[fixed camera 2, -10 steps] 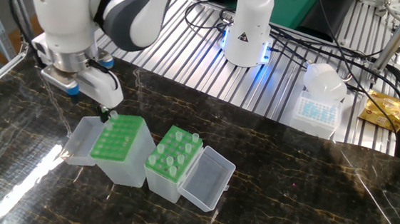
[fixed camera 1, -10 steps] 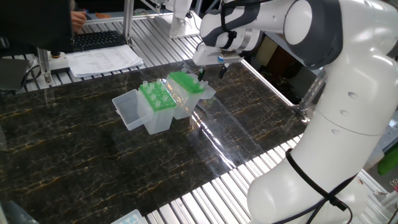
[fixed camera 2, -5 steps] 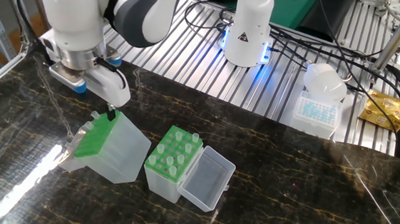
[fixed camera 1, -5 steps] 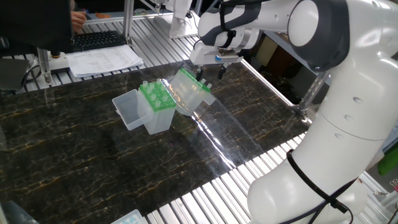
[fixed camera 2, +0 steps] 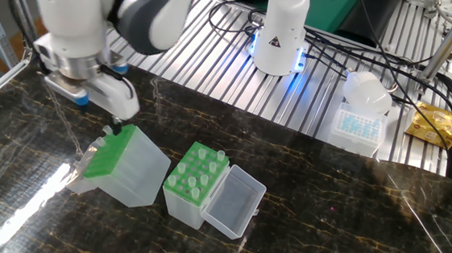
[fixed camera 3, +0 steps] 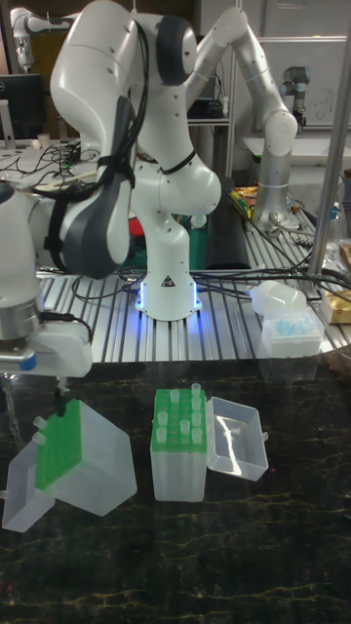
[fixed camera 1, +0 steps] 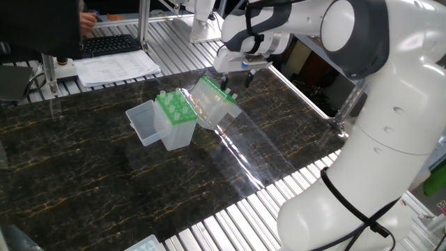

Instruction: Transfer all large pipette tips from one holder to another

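While the dark tabletop point(fixed camera 3: 195, 565) lay bare at the front of the tall view, two clear boxes stood further back on it. The right box point(fixed camera 3: 178, 458) stood upright, its lid point(fixed camera 3: 237, 439) folded open to the right. Its green plate carried the tips point(fixed camera 3: 177, 414), several pale cones standing in the holes with their collars above the plate. The left box point(fixed camera 3: 83, 463) was tilted, so its green plate point(fixed camera 2: 111, 154) faced up and to the left, and its own lid point(fixed camera 3: 24, 499) lay open on the tabletop beside it.

Just above the upper edge of the tilted box was the tool point(fixed camera 2: 118, 127), hanging from the white arm point(fixed camera 2: 140, 16). Its dark fingers point(fixed camera 1: 225, 86) were wide apart at the edge of the plate. They pinched neither a tip nor the box.

Behind the tabletop, on the ribbed metal surface, stood a white robot base point(fixed camera 2: 279, 33) with blue light, and another small box with blue tips point(fixed camera 2: 359, 124).
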Motion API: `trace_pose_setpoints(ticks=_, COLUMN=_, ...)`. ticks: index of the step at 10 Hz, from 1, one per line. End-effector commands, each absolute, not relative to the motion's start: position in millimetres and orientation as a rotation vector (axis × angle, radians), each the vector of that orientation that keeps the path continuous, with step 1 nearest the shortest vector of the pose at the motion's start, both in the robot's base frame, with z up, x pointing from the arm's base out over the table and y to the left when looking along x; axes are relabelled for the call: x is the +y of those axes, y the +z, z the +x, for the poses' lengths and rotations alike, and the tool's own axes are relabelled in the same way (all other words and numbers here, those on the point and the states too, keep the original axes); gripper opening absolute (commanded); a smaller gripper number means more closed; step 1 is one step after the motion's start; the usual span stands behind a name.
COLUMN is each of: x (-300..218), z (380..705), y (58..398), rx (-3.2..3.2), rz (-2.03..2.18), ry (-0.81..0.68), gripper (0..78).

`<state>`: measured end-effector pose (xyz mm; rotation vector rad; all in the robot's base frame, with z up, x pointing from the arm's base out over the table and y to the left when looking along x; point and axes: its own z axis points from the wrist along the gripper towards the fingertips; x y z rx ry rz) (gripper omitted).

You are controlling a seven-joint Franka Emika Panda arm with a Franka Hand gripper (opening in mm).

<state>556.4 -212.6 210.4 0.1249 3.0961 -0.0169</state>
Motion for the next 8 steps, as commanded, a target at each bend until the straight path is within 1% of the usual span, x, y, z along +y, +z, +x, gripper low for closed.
trace_pose_setpoints(ticks=1, x=-230.5, z=565.6, y=210.2, rx=3.093, rz=0.06, ry=-0.026, gripper=77.4)
trace_pose_setpoints(ticks=5, x=-257.7, z=575.0, y=198.3, rx=3.078, rz=-0.037, ry=-0.038, gripper=77.4)
trace_pose_setpoints(ticks=8, x=-261.0, z=577.0, y=187.8, rx=3.059, rz=-0.047, ry=-0.039, gripper=77.4)
